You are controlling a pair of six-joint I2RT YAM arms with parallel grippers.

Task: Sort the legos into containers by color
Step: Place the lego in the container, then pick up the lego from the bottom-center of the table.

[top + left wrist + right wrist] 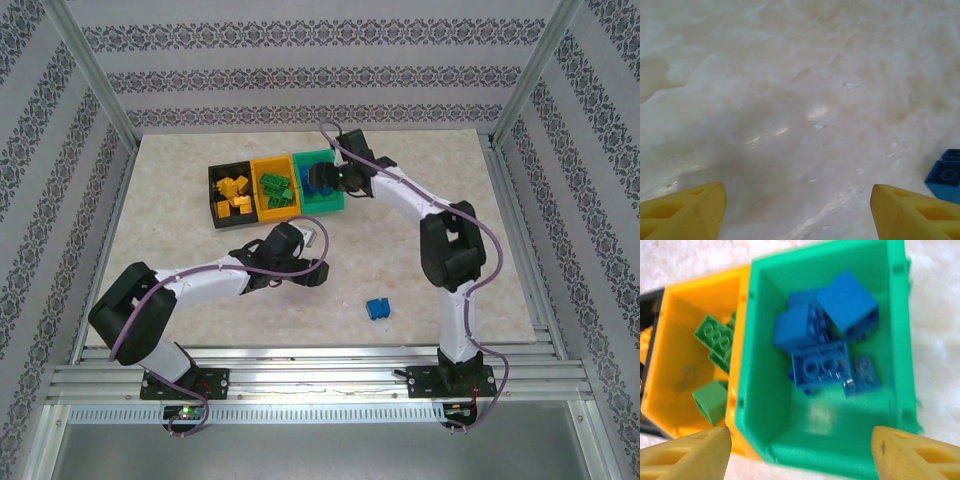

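**Two blue bricks still loose on the worktop**

The right tool (800, 452) hangs over the green bin (757, 355), its yellow fingers spread wide with nothing between them. Several blue legos (820, 365) lie jumbled in that bin. Touching it on the left is the orange bin (685, 330), which holds green legos (715, 337). The black bin (213, 190) is the leftmost of the row and holds yellow legos (235, 195). The three bins sit at the far middle of the worktop (170, 220).

The left tool (797, 212) is low over bare worktop, nearer than the bins, its fingers also spread and empty. Two loose legos (377, 308), blue, lie on the worktop to its right and nearer, well apart from the bins.
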